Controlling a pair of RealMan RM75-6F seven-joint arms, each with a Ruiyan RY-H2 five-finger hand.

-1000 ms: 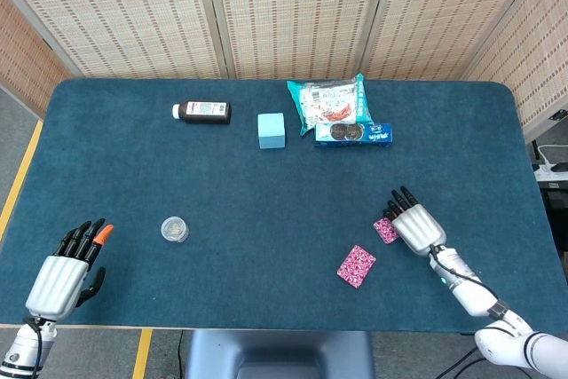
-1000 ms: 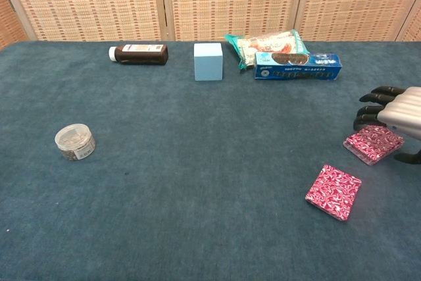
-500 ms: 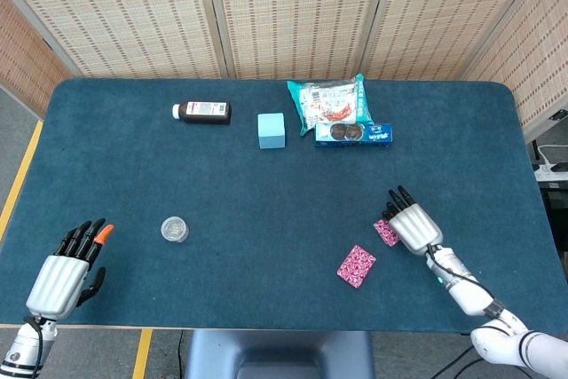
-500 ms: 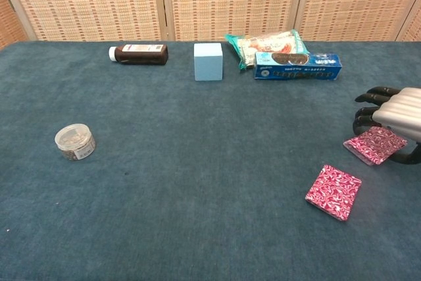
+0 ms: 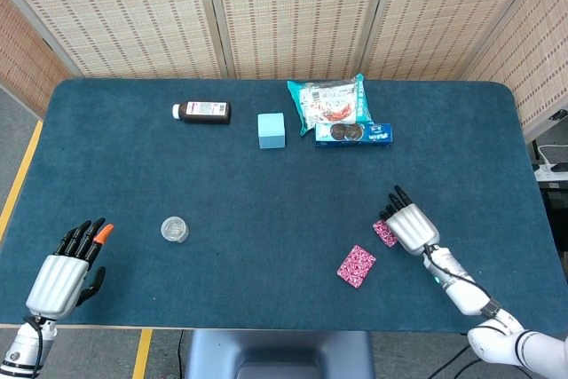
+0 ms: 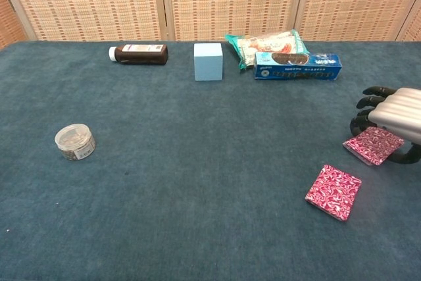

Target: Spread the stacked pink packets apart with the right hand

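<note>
Two pink patterned packets lie apart on the blue table. One packet point(image 6: 333, 192) point(image 5: 356, 265) lies free toward the front. The other packet point(image 6: 373, 144) point(image 5: 385, 232) lies partly under my right hand point(image 6: 396, 114) point(image 5: 410, 224). That hand hovers over the packet's far right edge with its dark fingers point(image 6: 368, 104) curved down just behind it and the thumb curling by its right corner. Whether it touches the packet is unclear, and it holds nothing. My left hand point(image 5: 67, 270) hovers at the front left corner, fingers spread and empty.
Along the back stand a brown bottle point(image 6: 139, 53), a light blue cube point(image 6: 208, 61), a snack bag point(image 6: 266, 44) and a blue cookie box point(image 6: 298, 66). A small clear round jar point(image 6: 75, 142) sits at the left.
My right hand has crept slightly left and its fingers have curled down a little more over the packet. Both packets and the left hand stay in place.
</note>
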